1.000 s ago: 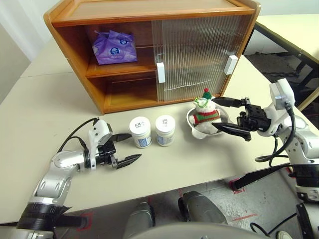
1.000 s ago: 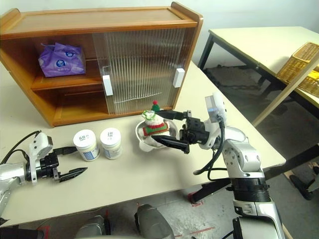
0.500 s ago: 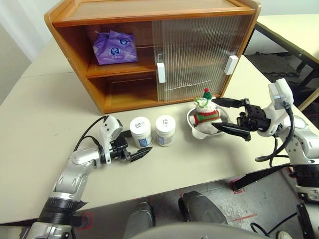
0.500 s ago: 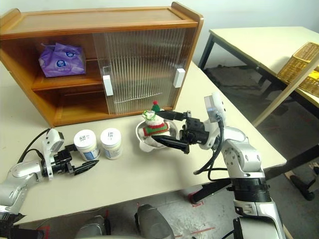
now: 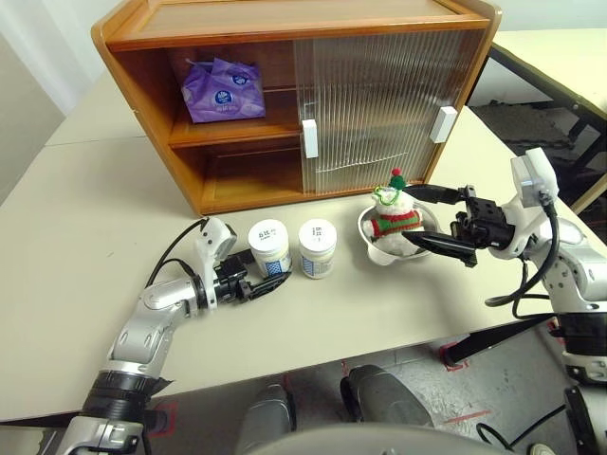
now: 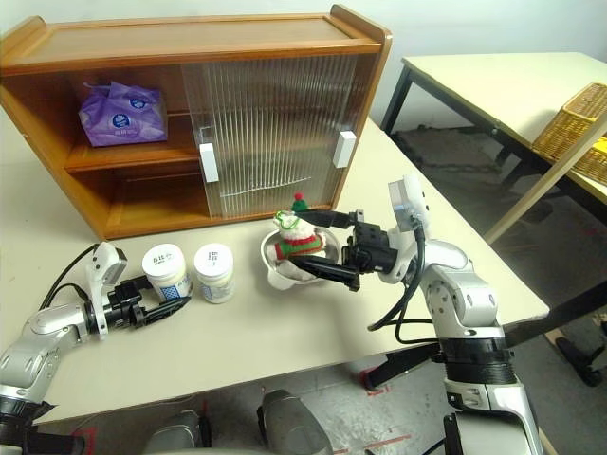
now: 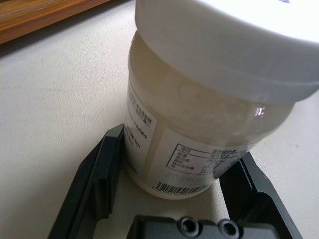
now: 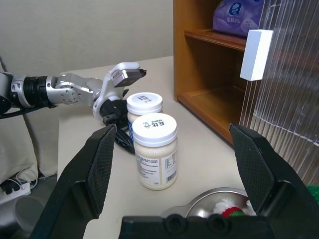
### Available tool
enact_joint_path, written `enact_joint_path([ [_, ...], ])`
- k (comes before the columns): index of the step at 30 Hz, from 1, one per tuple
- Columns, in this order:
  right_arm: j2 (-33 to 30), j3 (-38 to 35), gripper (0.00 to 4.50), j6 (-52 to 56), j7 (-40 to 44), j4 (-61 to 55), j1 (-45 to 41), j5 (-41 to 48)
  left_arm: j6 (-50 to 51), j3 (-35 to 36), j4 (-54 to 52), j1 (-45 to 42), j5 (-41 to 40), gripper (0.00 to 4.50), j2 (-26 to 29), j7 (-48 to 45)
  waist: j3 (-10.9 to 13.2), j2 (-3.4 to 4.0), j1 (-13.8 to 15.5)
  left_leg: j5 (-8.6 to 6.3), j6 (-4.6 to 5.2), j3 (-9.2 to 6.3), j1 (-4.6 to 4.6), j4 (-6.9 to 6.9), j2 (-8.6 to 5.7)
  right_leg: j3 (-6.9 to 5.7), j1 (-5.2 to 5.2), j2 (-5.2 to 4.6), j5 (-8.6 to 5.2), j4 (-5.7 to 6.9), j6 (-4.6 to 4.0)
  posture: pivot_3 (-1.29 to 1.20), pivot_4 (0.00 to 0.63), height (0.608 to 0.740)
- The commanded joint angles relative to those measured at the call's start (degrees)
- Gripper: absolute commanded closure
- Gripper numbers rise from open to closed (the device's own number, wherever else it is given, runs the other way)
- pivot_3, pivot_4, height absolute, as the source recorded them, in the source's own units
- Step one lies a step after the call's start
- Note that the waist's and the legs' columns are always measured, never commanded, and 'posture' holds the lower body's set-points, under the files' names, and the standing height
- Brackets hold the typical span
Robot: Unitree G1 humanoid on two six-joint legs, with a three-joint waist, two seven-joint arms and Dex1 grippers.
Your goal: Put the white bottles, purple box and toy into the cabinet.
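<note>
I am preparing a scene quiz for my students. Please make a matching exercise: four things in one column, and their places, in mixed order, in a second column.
Things:
1. lilac-purple soft plastic tissue pack
2. small white plush toy with striped scarf
3. round white plastic jar with white lid
4. white rectangular door handle

Places:
A. in the shallow silvery metal bowl
B. between the left gripper fingers
C. on the ribbed translucent sliding door
D. on the cabinet's upper shelf

Pairs: 1-D, 2-A, 3-B, 4-C

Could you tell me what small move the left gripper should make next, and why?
Probably close on the left bottle. The left gripper has a finger on either side of its base, with no clear gap at either, and the jar stands on the table.
</note>
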Motion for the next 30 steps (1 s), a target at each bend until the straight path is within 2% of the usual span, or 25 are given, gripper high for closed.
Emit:
enact_joint_path([
  [1, -0.58, 0.37, 0.0, 0.53, 0.06, -0.5, -0.65, -0.52, -0.63, 0.63, 0.76, 1.24, -0.02, 1.35, -0.63, 0.85, 0.0, 0.0, 0.03, 0.0, 0.0, 0.0, 0.0, 0.0, 0.0, 0.0, 0.0, 0.0, 0.0, 0.0, 0.0, -0.27, 0.058, 0.74],
  [11, 0.29, 0.91, 0.0, 0.54, -0.5, -1.35, -0.14, -0.59, -1.93, 7.78, -1.81, 1.07, -2.63, 1.35, -3.94, 9.43, 0.02, -0.03, 0.11, 0.05, -0.01, 0.01, 0.0, 0.0, -0.01, 0.0, 0.0, 0.04, 0.0, 0.01, 0.03, -0.26, 0.052, 0.74],
  [30, 0.51, 1.34, 0.0, 1.04, -1.89, -3.31, 1.17, -0.18, -3.82, 7.6, 7.66, -11.09, 4.47, 1.35, -5.52, 20.77, 0.08, -0.13, 0.84, 0.18, 0.09, 0.05, -0.01, 0.08, -0.09, 0.05, 0.15, 0.05, 0.19, -0.15, 0.32, -0.28, 0.056, 0.74],
])
